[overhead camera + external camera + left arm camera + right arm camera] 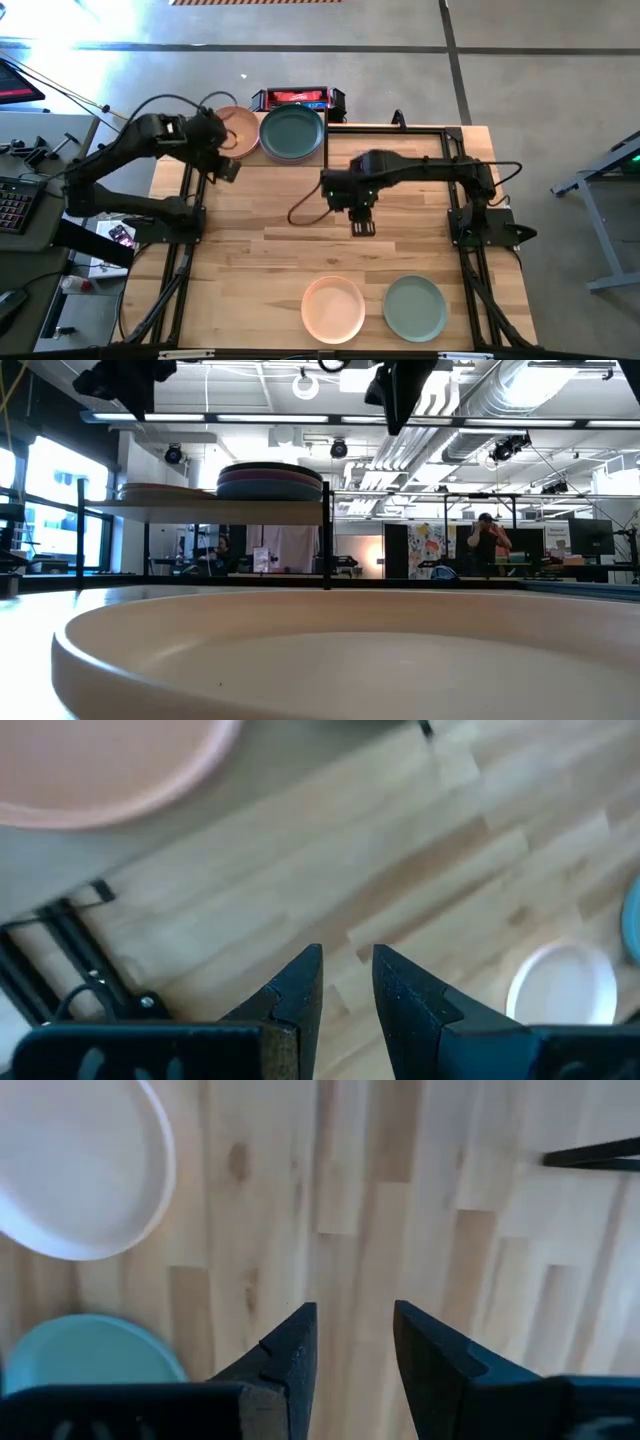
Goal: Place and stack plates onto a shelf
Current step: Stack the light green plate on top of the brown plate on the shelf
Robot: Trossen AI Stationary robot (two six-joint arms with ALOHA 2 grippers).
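The shelf (pixel 220 508) stands at the table's far left. On it are a peach plate (pixel 235 128) and a stack topped by a dark teal plate (pixel 291 133). A pale pink plate (pixel 333 308) and a sage green plate (pixel 414 307) lie flat on the table at its near edge. My left gripper (pixel 228 168) hovers just in front of the shelf, open a little and empty (pixel 347 970). My right gripper (pixel 362 224) hovers over the table's middle, open and empty (pixel 355 1330), with both near plates ahead of it (pixel 80 1170).
A red and black box (pixel 297 98) sits behind the shelf. A black metal frame (pixel 400 128) runs along the table's far right part. The pale plate fills the low view's foreground (pixel 320 660). Bare wood lies between the shelf and the near plates.
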